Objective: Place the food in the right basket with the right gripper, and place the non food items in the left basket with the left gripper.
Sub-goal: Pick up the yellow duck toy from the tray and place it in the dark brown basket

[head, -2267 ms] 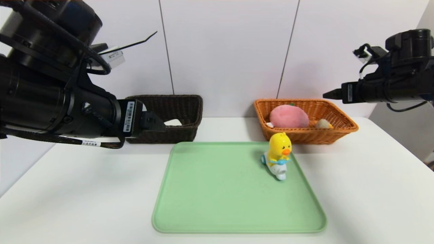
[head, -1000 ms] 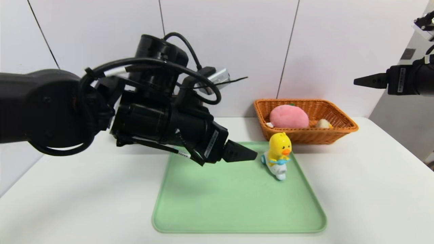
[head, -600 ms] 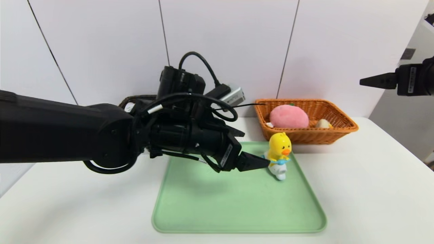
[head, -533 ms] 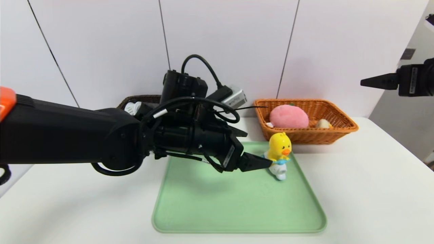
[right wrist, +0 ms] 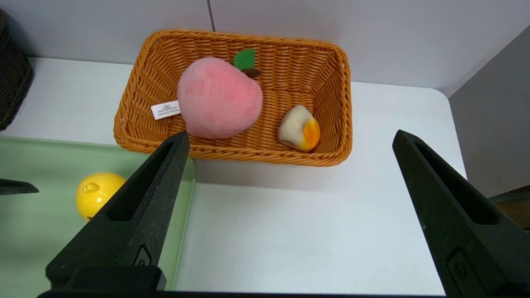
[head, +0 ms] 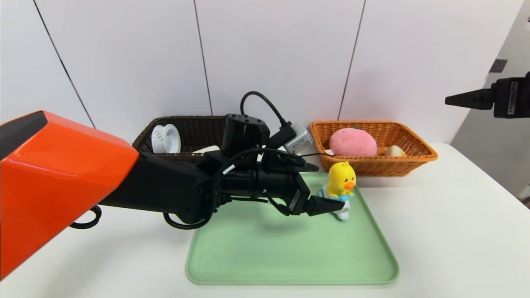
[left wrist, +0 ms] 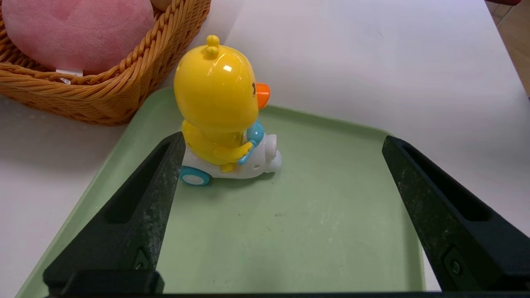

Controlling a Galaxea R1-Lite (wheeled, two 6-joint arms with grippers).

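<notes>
The left pincer (left wrist: 281,211) is spread wide and level with the duck toy (left wrist: 221,114), which sits upright near the green tray's (head: 265,265) far right corner. One finger (left wrist: 136,215) is right beside it, so a side grab looks planned. The right pincer (head: 463,100), also apart, hangs parked to the right of the orange basket (right wrist: 339,124), probably since the food's already in there.

Orange basket (head: 414,159) crowds behind duck toy (head: 340,186).
</notes>
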